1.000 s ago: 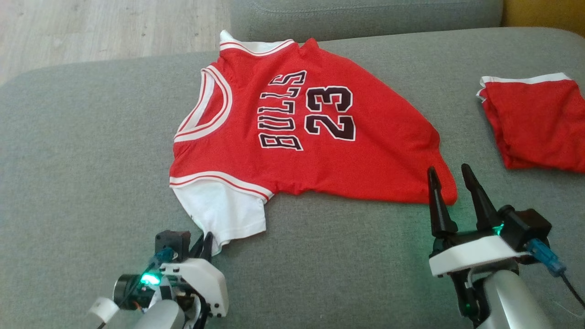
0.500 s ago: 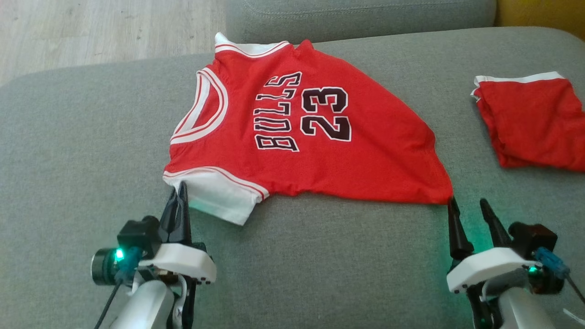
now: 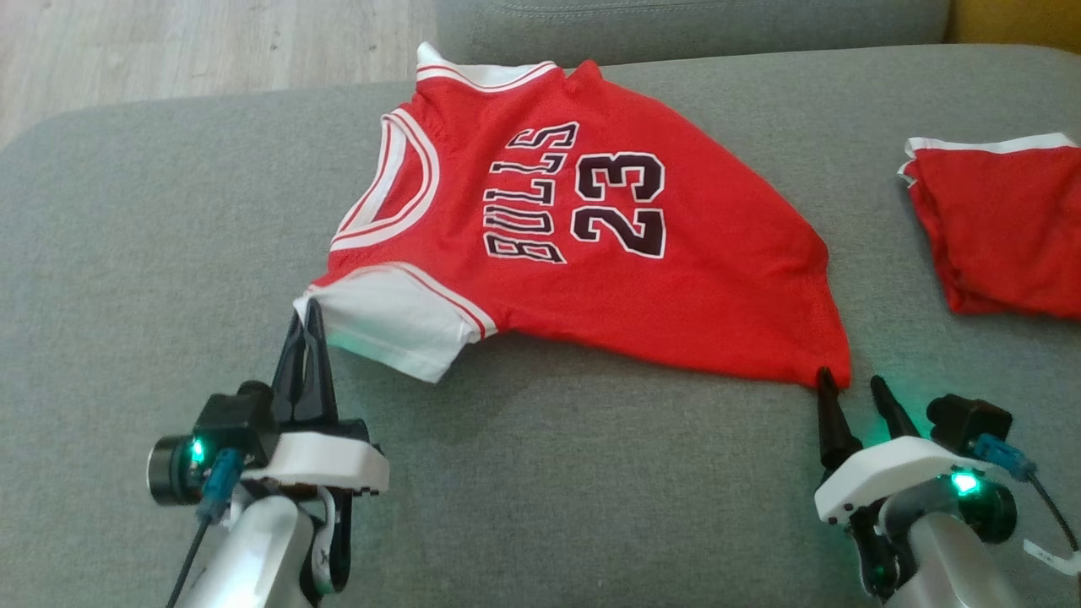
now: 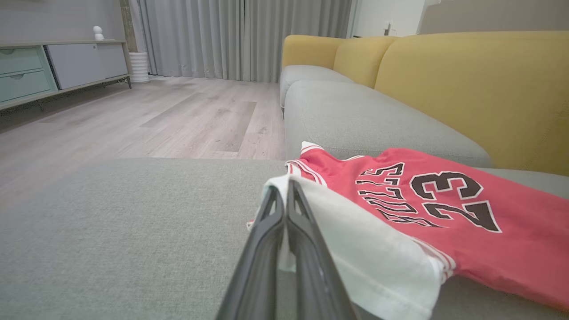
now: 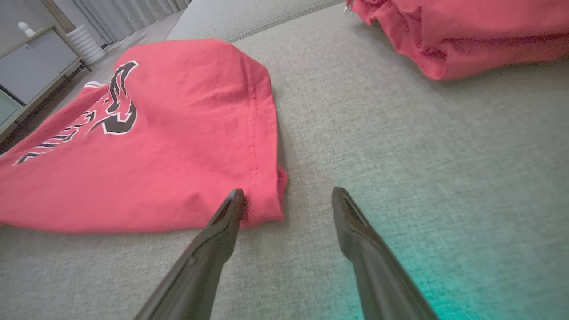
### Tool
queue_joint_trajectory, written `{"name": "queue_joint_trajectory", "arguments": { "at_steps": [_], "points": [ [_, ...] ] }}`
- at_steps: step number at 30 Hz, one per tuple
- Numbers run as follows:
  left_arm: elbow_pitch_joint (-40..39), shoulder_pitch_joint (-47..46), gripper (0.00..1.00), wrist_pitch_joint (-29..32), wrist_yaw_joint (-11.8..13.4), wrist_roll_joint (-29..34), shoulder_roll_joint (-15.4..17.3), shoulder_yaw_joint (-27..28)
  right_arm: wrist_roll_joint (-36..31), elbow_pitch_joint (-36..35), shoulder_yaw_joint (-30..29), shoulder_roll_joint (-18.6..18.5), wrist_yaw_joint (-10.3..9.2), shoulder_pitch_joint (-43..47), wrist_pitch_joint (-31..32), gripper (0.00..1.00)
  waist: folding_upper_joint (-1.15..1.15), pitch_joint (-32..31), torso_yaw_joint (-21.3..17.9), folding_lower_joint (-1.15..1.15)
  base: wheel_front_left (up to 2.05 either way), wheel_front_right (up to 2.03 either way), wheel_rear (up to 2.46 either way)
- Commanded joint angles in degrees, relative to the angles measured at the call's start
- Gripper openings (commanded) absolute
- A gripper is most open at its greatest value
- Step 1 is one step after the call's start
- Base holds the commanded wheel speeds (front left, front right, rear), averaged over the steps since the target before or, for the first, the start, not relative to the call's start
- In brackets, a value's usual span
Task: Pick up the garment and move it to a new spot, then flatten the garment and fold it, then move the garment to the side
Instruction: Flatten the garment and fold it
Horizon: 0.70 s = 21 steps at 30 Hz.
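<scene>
Head view: pinching jersey [image 3: 726, 279] sleeve at eight o'clock with left pincer [image 3: 309, 311]. With spread right pincer [image 3: 850, 377], five o'clock, straddle hem corner before closing.

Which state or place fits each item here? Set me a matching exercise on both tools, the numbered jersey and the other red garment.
1. left tool
2. right tool
3. jersey
4. folded red garment

A. open, at the jersey's hem corner
B. far right, apart from both tools
C. shut on the white sleeve
D. spread out, lettering up

Pairs: 1-C, 2-A, 3-D, 4-B
</scene>
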Motion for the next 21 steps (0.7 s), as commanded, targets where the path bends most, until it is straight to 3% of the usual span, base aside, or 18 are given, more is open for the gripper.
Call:
{"name": "queue_joint_trajectory", "arguments": {
  "at_steps": [1,11,14,21],
  "points": [
    [-2.10,-3.11,0.00,-0.73,0.32,0.56,0.71,2.58,0.58,-0.82,1.70,0.06,-0.04,-2.09,0.04,1.00,0.00,0.13,0.23,0.00,0.00,0.00,0.00],
    [-3.79,-2.38,0.00,-0.90,0.09,2.33,-0.09,4.47,2.81,5.94,5.20,0.06,-0.04,-4.65,0.17,0.97,0.00,0.23,1.03,0.00,0.00,0.00,0.00],
    [-3.84,-2.26,0.00,-0.91,-0.14,2.80,-0.31,5.08,4.45,6.62,7.09,0.06,-0.04,-5.00,0.72,0.00,0.00,0.03,1.02,0.00,0.00,0.00,0.00],
    [-3.52,-1.66,0.00,-0.91,-0.66,3.40,-0.69,6.44,7.23,3.85,10.39,0.06,-0.04,-4.99,0.35,0.00,0.00,-1.20,0.27,0.00,0.00,0.00,0.00]
  ]
}}
